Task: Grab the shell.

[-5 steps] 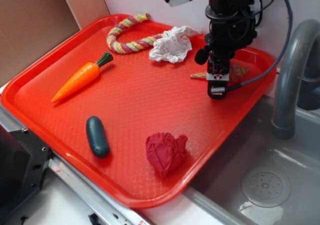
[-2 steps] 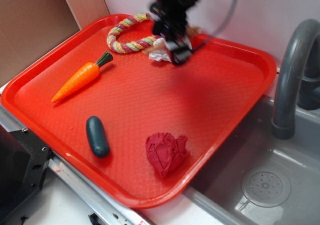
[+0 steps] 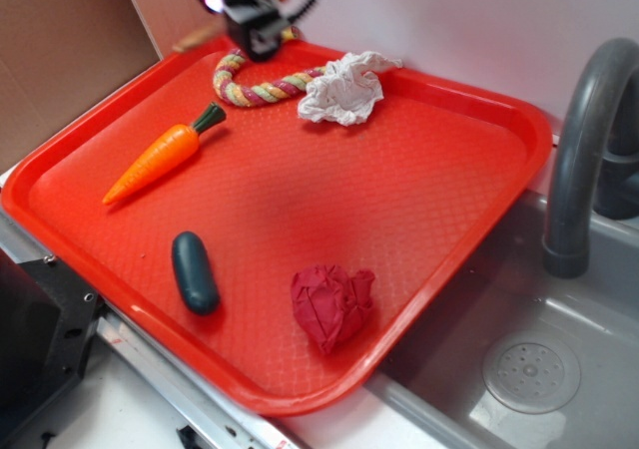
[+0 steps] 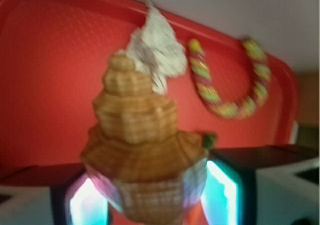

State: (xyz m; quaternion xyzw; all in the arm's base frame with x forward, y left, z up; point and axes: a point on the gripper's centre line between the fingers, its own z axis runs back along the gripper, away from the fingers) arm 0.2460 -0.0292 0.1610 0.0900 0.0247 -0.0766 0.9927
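Note:
The shell (image 4: pixel 145 145), tan-orange with stepped knobby whorls, fills the middle of the wrist view, held between the two lit fingers (image 4: pixel 87 205) of my gripper (image 4: pixel 150 197). In the exterior view the gripper (image 3: pixel 245 10) is blurred and hangs above the far left corner of the red tray (image 3: pixel 499 185). A thin tan sliver of the shell (image 3: pixel 193 43) pokes out to its left. The gripper is shut on the shell, which is lifted off the tray.
On the tray lie an orange carrot (image 3: pixel 160 158), a striped rope toy (image 3: pixel 255 82), a crumpled white cloth (image 3: pixel 344 88), a dark green oval piece (image 3: pixel 195 271) and a crumpled red cloth (image 3: pixel 332 304). A grey faucet (image 3: pixel 579 160) and a sink stand at the right.
The gripper has swept from the tray's back right, across the back, to above the far left corner, carrying the shell up with it. Everything else lies where it was.

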